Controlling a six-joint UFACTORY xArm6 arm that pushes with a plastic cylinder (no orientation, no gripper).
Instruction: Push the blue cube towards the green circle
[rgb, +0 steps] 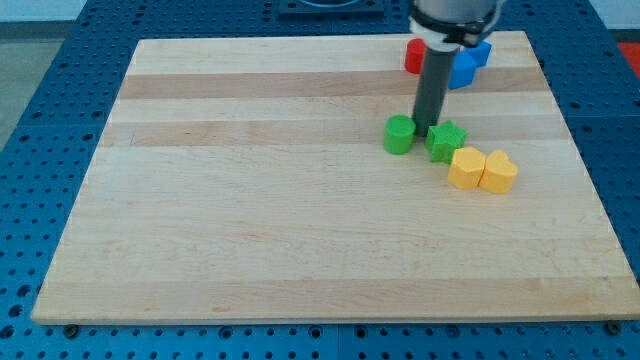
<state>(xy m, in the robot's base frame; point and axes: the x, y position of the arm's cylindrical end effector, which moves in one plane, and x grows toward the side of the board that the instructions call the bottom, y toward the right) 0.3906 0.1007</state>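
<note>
While rod (433, 90) partly hides blue cube (466, 66); my tip (425, 135) visible.

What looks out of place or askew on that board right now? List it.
Nothing spilled or damaged. All the blocks crowd the board's upper right. My tip sits between the green circle and green star, away from the blue cube it should push.

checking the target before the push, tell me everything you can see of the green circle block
The green circle is a short, solid-looking cylinder in bright matte green, standing upright with its round flat face up, on the wooden board right of centre. My tip sits just to its right in the view, in the narrow gap between it and the green star; contact cannot be judged. No other block touches it.
</note>
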